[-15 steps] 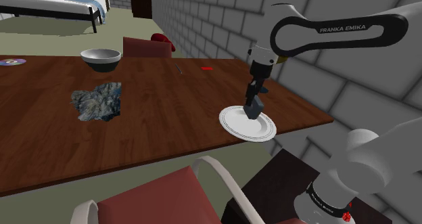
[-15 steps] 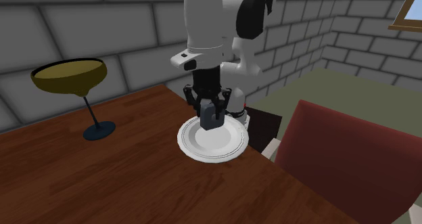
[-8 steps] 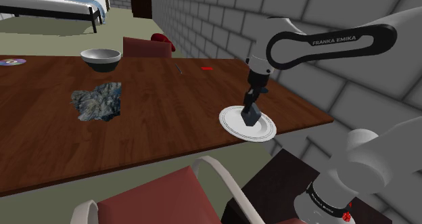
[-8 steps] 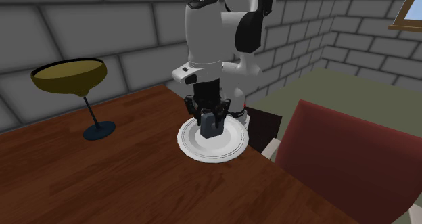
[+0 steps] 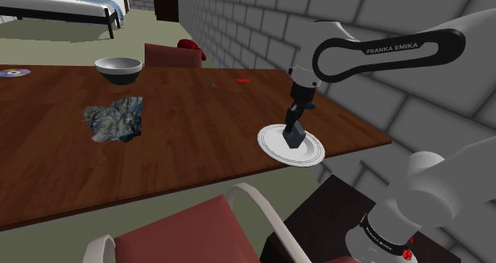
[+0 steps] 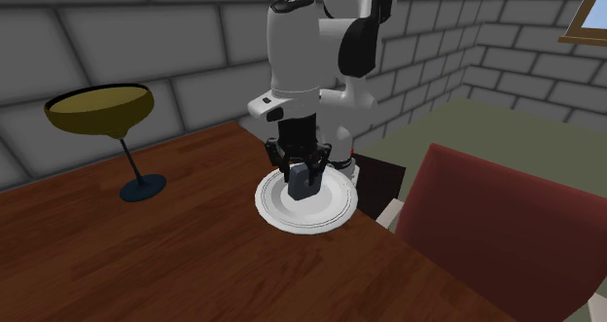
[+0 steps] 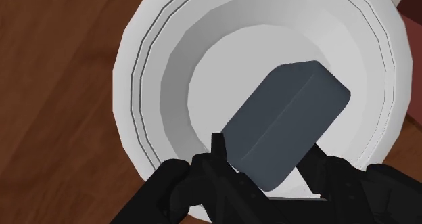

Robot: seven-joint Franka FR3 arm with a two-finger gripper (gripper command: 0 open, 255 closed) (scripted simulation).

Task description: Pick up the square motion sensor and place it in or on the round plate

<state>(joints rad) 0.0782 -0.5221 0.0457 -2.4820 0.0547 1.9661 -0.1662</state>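
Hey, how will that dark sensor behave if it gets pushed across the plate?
The sensor looks like a stiff, flat-faced block, so it should slide rather than roll. The raised rim of the plate would probably stop it.

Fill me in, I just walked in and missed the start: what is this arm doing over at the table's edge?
The white arm holds a dark grey square motion sensor low over the middle of a white round plate, which sits near the edge of the wooden table. Its black fingers appear to clasp the sensor, which is tilted. Whether the sensor touches the plate cannot be told. It has not yet been let go.
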